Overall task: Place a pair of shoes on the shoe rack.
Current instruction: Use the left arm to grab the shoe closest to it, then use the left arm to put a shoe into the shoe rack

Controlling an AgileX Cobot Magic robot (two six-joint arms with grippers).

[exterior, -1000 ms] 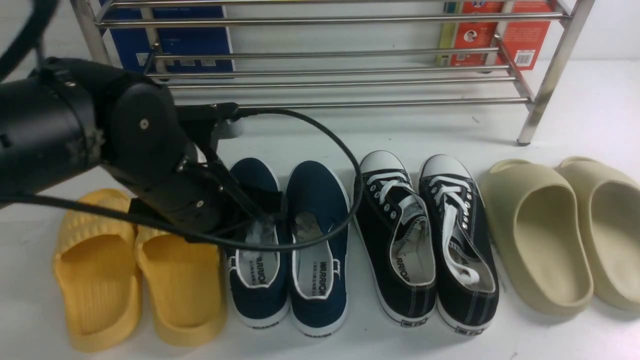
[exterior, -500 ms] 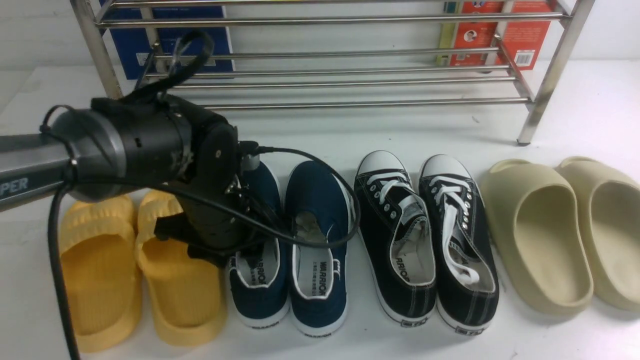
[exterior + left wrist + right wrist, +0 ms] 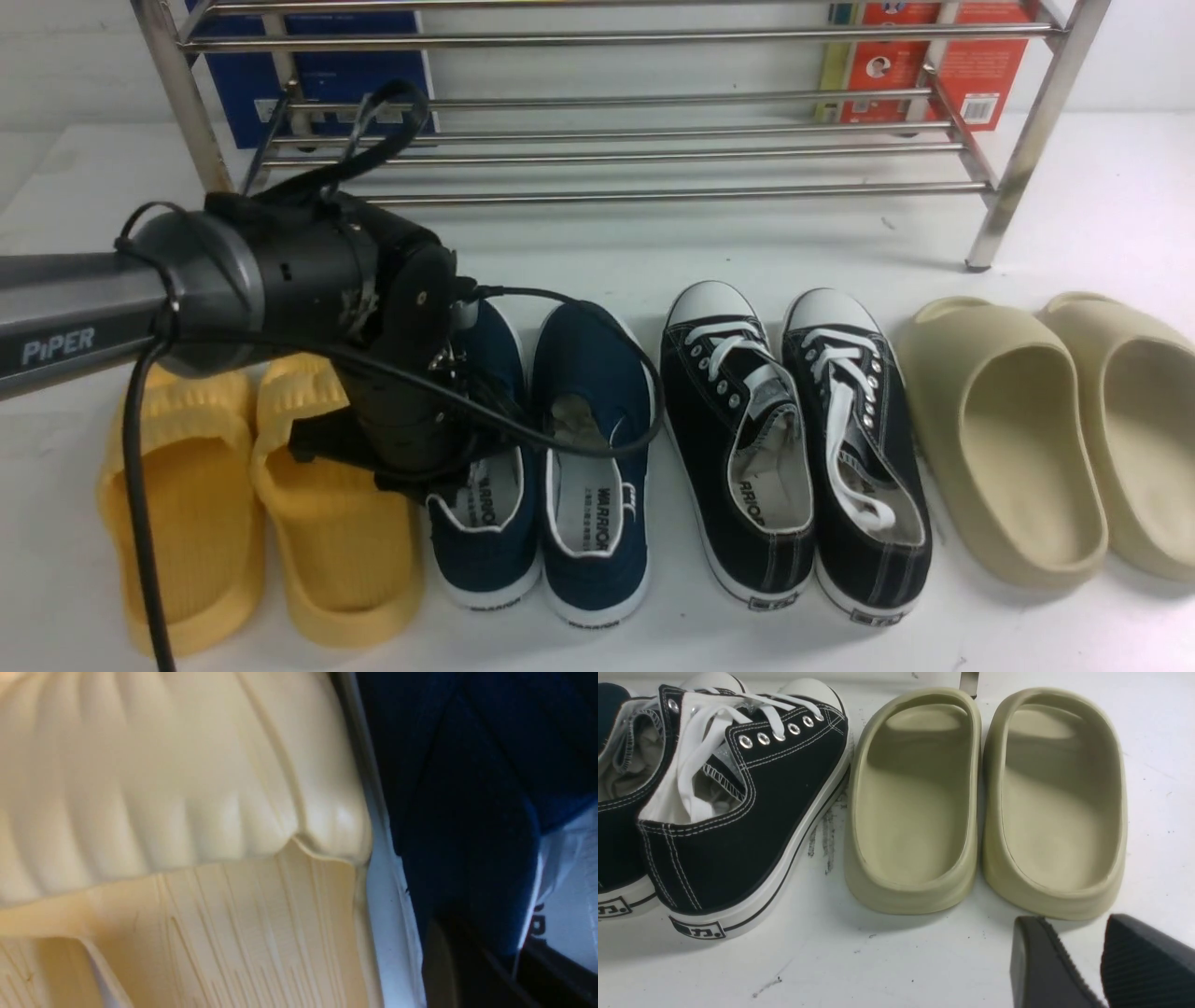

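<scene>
navy slip-on shoes sit side by side on the white surface, toes toward the shoe rack, just where they were a second ago. neither has shifted and neither is on the rack, which stands behind the whole row of footwear, apart from it.

what has changed is the left arm. a second ago it loomed high and close to the camera, wrist slanted over the shoes. half a second ago it had dropped level, and now it has slid a little further right, so the lettering on its grey forearm shows whole.

the left gripper points down at the mouth of the left navy shoe, its tips hidden in the front view. in the left wrist view one dark finger sits outside that shoe's side wall, next to the yellow slippers, and another dark part lies inside by the printed insole. the wall is between them, but i cannot tell whether they pinch it or only straddle it. a black cable loops over both navy shoes.

the right gripper hangs just in front of the beige slippers, fingers apart with nothing between them. the black lace-up sneakers have not moved.
</scene>
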